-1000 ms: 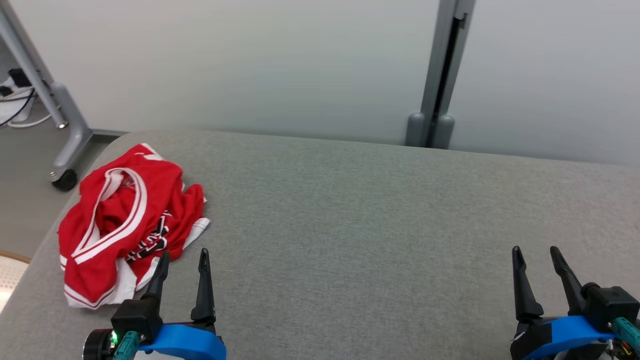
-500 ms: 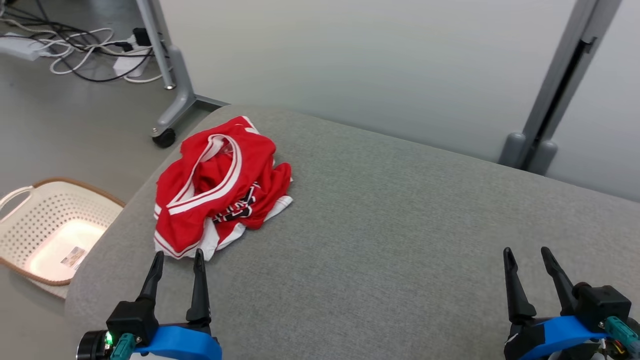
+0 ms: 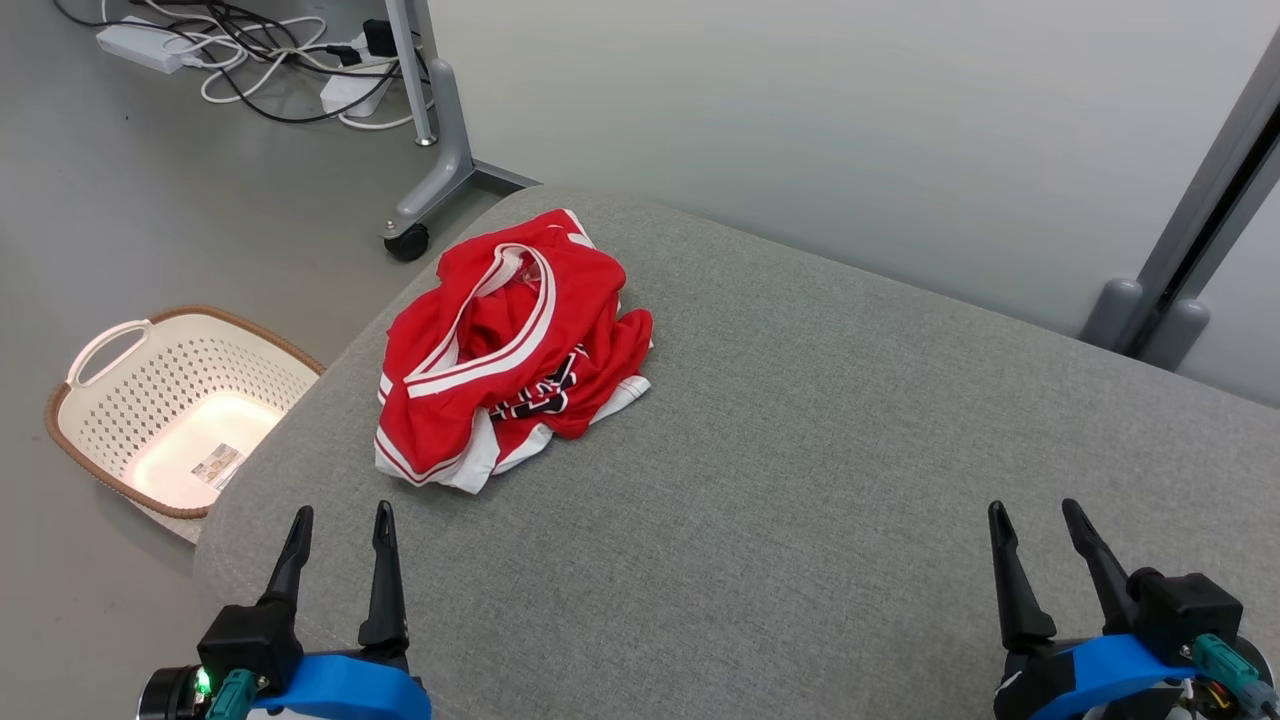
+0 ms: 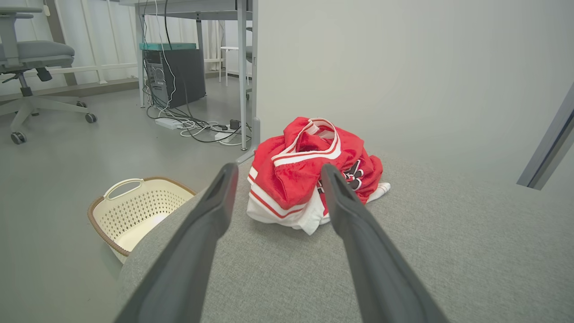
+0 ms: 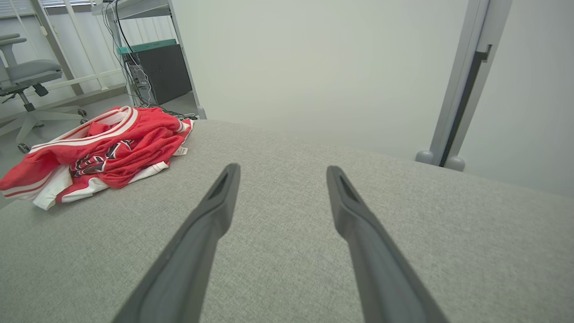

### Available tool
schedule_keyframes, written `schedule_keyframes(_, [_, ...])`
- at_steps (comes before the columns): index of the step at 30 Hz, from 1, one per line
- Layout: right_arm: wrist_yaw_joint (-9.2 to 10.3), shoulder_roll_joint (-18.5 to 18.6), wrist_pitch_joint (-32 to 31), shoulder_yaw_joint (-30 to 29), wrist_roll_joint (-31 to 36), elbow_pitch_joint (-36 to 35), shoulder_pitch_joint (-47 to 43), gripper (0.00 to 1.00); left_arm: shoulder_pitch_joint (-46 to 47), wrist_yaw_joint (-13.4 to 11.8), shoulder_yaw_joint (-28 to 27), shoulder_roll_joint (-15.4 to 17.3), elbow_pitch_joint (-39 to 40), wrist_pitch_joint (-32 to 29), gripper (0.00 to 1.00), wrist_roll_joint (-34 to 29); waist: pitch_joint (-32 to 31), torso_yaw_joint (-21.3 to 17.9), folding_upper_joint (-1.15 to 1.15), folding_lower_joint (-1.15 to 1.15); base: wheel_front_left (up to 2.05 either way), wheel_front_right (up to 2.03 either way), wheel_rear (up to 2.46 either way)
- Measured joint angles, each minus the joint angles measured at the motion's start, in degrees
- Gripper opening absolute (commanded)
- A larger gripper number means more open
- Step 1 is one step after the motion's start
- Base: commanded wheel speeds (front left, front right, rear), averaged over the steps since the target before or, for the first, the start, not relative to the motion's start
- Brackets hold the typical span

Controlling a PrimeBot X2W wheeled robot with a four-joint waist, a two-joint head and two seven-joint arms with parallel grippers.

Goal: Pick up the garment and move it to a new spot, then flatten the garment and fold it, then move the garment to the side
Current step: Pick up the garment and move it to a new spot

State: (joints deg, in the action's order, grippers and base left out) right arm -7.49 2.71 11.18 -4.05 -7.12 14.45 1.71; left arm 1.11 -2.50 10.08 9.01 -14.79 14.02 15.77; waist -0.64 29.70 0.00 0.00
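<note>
Presently, the red-and-white garment [image 3: 505,345] lies crumpled near the far left corner of the grey fabric-covered desk [image 3: 800,480], touching neither tool. Left tool [image 3: 341,510], fingers spread and empty, points at the garment from the near left edge; right tool [image 3: 1032,506], likewise spread and empty, is well apart at the near right. A cream perforated basket [image 3: 150,385] stands on the floor beside the desk's left edge.

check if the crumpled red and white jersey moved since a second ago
No. The crumpled red and white jersey lies by the same far left corner of the grey fabric table; the head view turned, not the jersey.
</note>
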Motion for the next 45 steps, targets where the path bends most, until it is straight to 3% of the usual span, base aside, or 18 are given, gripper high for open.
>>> schedule_keyframes(8, [0.0,0.0,0.2,-0.2,-0.1,0.2,0.2,1.0,1.7,0.8,-0.2,1.2,1.4,-3.0,1.0,1.5,1.2,-0.8,0.0,0.0,0.0,0.0,0.0])
schedule_keyframes(17, [0.0,0.0,-0.1,0.0,0.5,-1.3,1.7,1.0,16.0,5.7,-2.9,7.1,4.6,-14.3,1.0,6.9,6.0,-4.2,0.0,0.0,0.0,0.0,0.0])
schedule_keyframes(25, [0.0,0.0,-1.4,2.4,2.1,-3.7,4.7,1.0,29.4,8.5,-5.4,13.2,-3.8,-28.2,1.0,14.5,12.6,-10.1,0.0,0.0,0.0,0.0,0.0])
schedule_keyframes(32, [0.0,0.0,-2.9,3.8,3.5,-6.3,6.1,1.0,33.2,9.0,-7.7,18.4,-10.6,-36.6,1.0,19.1,18.5,-17.3,0.0,0.01,0.0,0.0,0.0])
schedule_keyframes(39, [0.0,0.0,-3.6,3.7,4.3,-8.7,6.3,1.0,33.4,5.9,-10.1,22.1,-15.3,-41.2,1.0,20.4,23.2,-22.7,0.0,0.01,0.0,0.0,0.0])
schedule_keyframes(45, [0.0,0.0,-3.5,3.9,4.5,-9.9,6.3,1.0,30.6,-1.5,-12.0,23.9,-18.8,-44.0,1.0,19.3,24.9,-25.4,0.0,0.0,0.0,0.0,0.0])
